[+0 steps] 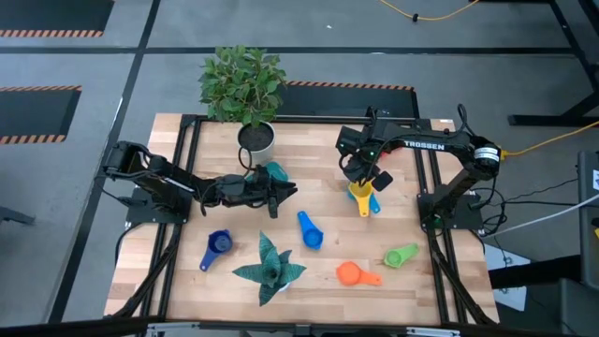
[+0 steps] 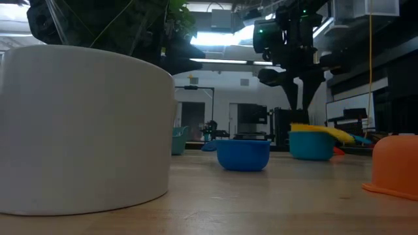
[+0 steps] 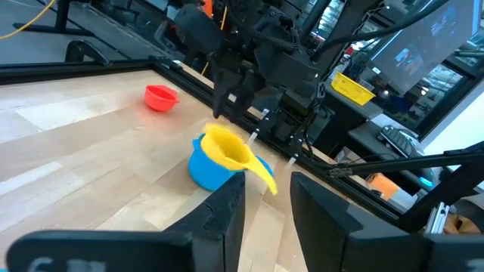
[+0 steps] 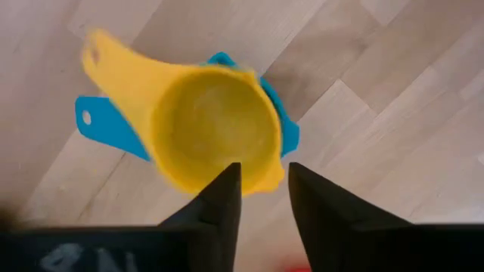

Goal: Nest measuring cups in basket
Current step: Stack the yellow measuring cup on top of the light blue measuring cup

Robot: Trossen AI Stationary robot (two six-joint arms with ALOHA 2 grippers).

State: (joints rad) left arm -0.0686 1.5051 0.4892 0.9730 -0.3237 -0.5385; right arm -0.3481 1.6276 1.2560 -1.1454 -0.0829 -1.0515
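Left pincer (image 1: 281,193) well above the counter (image 1: 440,290), fingers parted, holding nothing; teal basket (image 1: 275,173) just beside it. Yellow cup (image 4: 215,132) sits nested in light blue cup (image 3: 206,168). Right pincer (image 1: 360,176) directly above, parted, gripping nothing.

Two arms, black throughout, built of jointed tubular links with boxy housings at the joints. Right arm: white "TROSSEN" lettering along its forearm link, a silver-grey ring at one joint, a small green indicator light near the wrist. Left arm: matt black links with dark cabling alongside. Each ends in a pincer of two flat, tapered black fingers (image 4: 221,198).
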